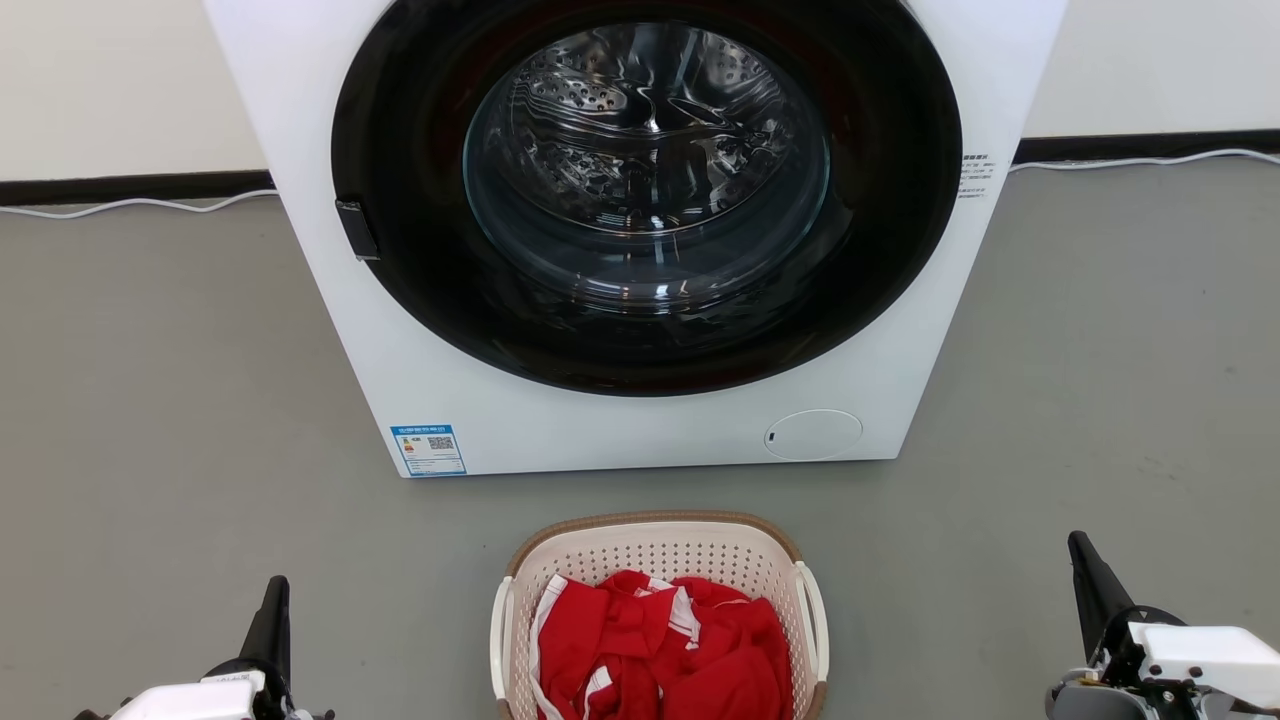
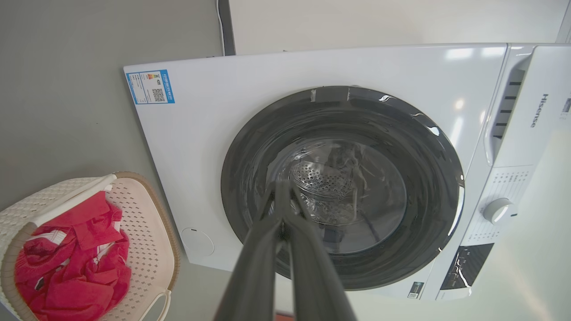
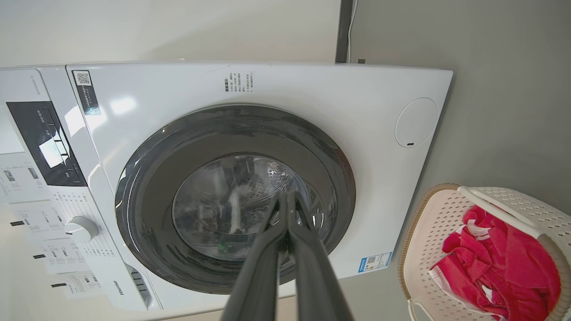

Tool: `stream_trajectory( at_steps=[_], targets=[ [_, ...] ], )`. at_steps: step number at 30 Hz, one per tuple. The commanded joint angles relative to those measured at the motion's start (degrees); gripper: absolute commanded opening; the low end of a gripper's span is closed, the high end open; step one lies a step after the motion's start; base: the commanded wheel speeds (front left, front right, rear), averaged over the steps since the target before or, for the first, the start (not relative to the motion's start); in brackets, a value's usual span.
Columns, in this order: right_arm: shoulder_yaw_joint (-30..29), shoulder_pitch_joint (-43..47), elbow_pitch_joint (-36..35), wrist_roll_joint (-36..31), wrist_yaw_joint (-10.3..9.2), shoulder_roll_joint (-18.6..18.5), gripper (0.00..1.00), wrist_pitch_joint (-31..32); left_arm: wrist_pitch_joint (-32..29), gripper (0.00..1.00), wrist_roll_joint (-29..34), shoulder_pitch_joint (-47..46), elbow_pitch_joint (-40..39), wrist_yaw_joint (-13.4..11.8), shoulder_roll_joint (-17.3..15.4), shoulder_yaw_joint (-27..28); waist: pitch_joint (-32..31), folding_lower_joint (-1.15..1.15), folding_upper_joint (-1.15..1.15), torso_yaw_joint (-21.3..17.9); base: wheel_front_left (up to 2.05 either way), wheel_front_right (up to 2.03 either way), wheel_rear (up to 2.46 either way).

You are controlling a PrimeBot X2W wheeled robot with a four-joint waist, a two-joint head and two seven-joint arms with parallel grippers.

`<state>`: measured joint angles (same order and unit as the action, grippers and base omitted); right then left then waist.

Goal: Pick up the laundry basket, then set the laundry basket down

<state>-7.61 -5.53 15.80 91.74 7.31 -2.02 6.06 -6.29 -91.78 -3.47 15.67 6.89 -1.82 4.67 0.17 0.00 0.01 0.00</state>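
Laundry basket (image 1: 650,552) front cut off below; left pincer (image 2: 282,187), right pincer (image 3: 287,198) pressed together, empty.

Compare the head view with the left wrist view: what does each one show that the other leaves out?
Head view adds: the right gripper at the lower right.

Left wrist view adds: the washer's control dial, its dark display panel and the Hisense lettering.

Shared: the washing machine with its round glass door, the blue label, the laundry basket holding red clothes, and the left gripper, fingers together.
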Motion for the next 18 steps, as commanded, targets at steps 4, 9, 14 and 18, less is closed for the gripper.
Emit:
stream_trajectory(
  at_steps=[4,9,14,18],
  targets=[
    [1.09,-0.65,-1.78,0.43,0.18,-0.86,0.00,0.42,-0.21,0.00,-0.38,-2.72,-1.62,0.59,-1.06,1.86,0.00,0.00,-0.01,0.00,0.00,0.00,0.00],
    [1.09,-0.65,-1.78,0.43,0.18,-0.86,0.00,0.42,-0.20,0.00,-0.38,-2.72,-1.62,0.59,-1.06,1.85,0.00,0.00,-0.01,0.00,0.00,0.00,0.00],
    [1.09,-0.65,-1.78,0.43,0.18,-0.86,0.00,0.42,-0.20,0.00,-0.39,-2.72,-1.62,0.59,-1.06,1.85,0.00,0.00,-0.01,0.00,0.00,0.00,0.00],
    [1.10,-0.65,-1.78,0.43,0.18,-0.86,0.00,0.42,-0.20,0.00,-0.39,-2.72,-1.62,0.59,-1.06,1.85,0.00,0.00,-0.01,0.00,0.00,0.00,0.00]
  ],
)
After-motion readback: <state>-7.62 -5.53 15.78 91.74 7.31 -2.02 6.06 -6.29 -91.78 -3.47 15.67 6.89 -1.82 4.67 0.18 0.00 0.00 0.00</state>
